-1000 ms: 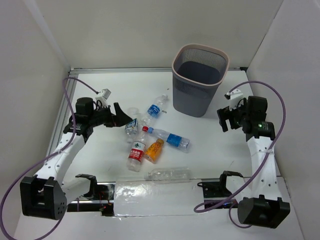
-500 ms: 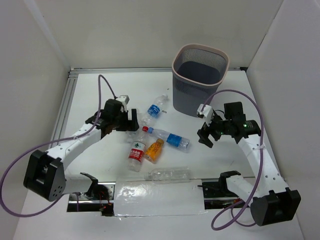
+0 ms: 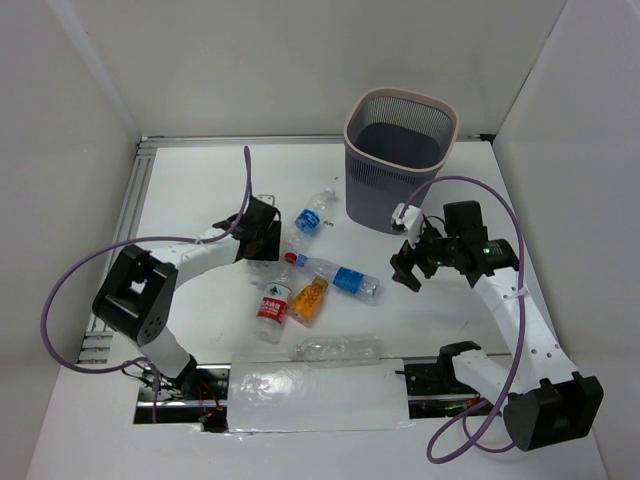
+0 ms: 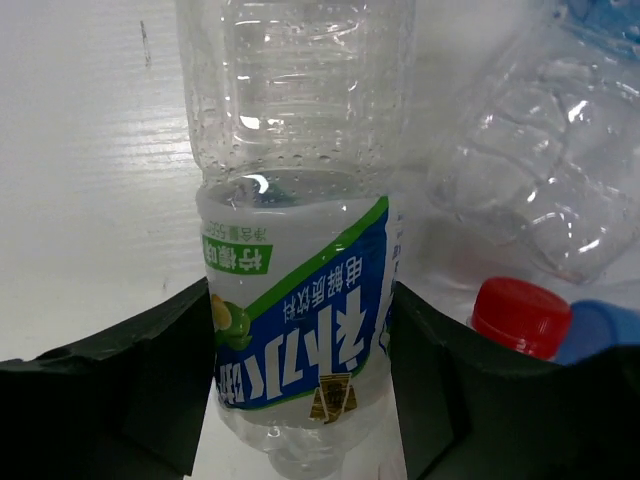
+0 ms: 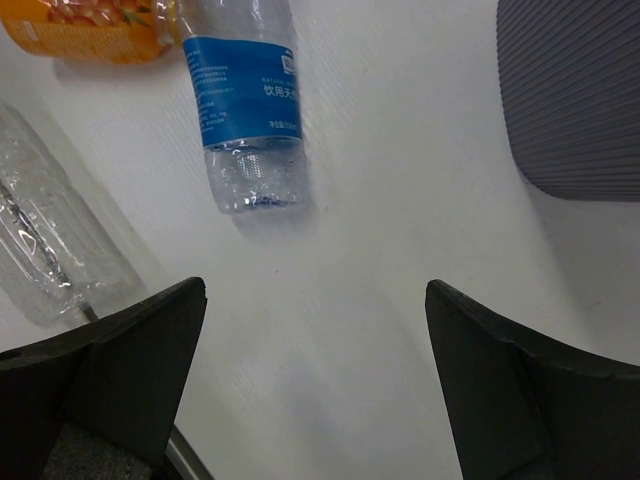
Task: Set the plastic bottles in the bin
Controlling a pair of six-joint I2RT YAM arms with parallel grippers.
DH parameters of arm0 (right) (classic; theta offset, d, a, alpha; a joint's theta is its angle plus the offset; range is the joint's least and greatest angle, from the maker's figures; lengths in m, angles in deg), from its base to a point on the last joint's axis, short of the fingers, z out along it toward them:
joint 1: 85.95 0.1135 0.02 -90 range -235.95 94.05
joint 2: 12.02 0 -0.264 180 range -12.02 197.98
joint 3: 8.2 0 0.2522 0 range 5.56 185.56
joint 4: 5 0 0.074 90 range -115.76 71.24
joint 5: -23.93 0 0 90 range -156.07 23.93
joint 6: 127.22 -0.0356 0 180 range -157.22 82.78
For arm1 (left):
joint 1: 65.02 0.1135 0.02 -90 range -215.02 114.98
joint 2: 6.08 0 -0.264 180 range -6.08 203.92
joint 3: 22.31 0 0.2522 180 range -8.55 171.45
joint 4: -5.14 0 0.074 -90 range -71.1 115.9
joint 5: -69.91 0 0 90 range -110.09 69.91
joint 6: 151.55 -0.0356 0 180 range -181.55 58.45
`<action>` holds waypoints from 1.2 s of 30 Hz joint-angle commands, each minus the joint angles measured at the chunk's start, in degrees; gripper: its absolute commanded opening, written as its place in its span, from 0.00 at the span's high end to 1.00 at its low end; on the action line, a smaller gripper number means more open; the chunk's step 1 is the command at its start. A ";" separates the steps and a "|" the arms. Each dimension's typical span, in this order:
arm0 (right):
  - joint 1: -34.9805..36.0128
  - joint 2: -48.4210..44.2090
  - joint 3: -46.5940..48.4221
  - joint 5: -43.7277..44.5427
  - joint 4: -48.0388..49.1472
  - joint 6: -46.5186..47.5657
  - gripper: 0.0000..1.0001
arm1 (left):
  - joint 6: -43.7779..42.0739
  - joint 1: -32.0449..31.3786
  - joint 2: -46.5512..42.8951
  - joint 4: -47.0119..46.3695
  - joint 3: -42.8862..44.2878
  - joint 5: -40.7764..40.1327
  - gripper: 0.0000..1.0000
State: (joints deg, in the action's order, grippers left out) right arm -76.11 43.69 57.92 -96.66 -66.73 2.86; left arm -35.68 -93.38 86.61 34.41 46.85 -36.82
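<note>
My left gripper [image 3: 262, 238] is low over the table, its jaws pressed against both sides of a clear bottle with a green-and-blue label [image 4: 300, 300], which lies on the table. Close by lie a blue-labelled bottle [image 3: 310, 216], a blue-capped one [image 3: 342, 278], a red-labelled one [image 3: 272, 305], an orange one [image 3: 310, 298] and a label-free one [image 3: 337, 348]. My right gripper [image 3: 405, 270] hangs open and empty just right of the blue-capped bottle [image 5: 245, 100]. The grey mesh bin [image 3: 385, 195] stands at the back right.
A red cap [image 4: 520, 315] and a blue cap [image 4: 605, 330] lie right beside my left gripper's right finger. A shiny sheet [image 3: 315, 395] covers the near edge between the arm bases. White walls close in both sides; a metal rail [image 3: 135, 220] runs along the left.
My left arm has come down over the green-labelled bottle, and its jaws have narrowed onto it. My right arm has moved left and down toward the blue-capped bottle.
</note>
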 commanded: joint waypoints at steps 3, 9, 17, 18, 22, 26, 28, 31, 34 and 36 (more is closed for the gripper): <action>0.44 -0.51 0.02 -1.92 1.65 3.68 0.05 | -0.38 -0.03 1.36 -2.85 2.00 -1.55 0.46; 7.27 -1.03 -2.96 -4.22 4.10 10.01 0.06 | -0.38 -0.03 -7.76 1.71 2.00 -2.86 0.73; 17.83 3.88 -8.14 3.69 13.58 12.14 0.09 | -2.75 -1.17 -20.70 7.43 14.11 1.95 0.78; 18.80 4.41 -8.15 4.30 14.82 11.61 0.09 | -3.45 -1.17 -20.70 7.43 16.13 3.36 0.78; 22.14 6.17 -9.20 7.46 20.09 7.58 0.08 | -4.59 -3.01 -17.02 1.31 29.11 12.48 0.79; 23.29 6.79 -10.35 11.42 23.79 5.89 0.08 | -4.60 -4.60 -6.16 -5.04 42.40 18.48 0.79; 23.29 6.79 -10.87 12.04 23.80 5.37 0.07 | -4.08 -5.12 -1.91 -8.11 47.06 20.94 0.79; 23.29 6.26 -11.40 12.04 24.32 4.84 0.07 | -1.70 -5.74 5.72 -15.58 53.49 24.11 0.78; 23.29 5.03 -12.63 13.27 24.93 4.31 0.06 | 1.55 -6.36 11.89 -19.72 59.72 24.64 0.69; 23.29 4.41 -13.15 13.88 25.46 3.78 0.06 | 2.08 -7.84 17.51 -20.51 64.03 22.45 0.55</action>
State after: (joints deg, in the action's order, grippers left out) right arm -53.31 49.78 45.68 -84.47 -45.18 8.02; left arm -35.81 -99.87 99.50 21.12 106.12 -15.22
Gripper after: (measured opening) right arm 0.943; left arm 0.641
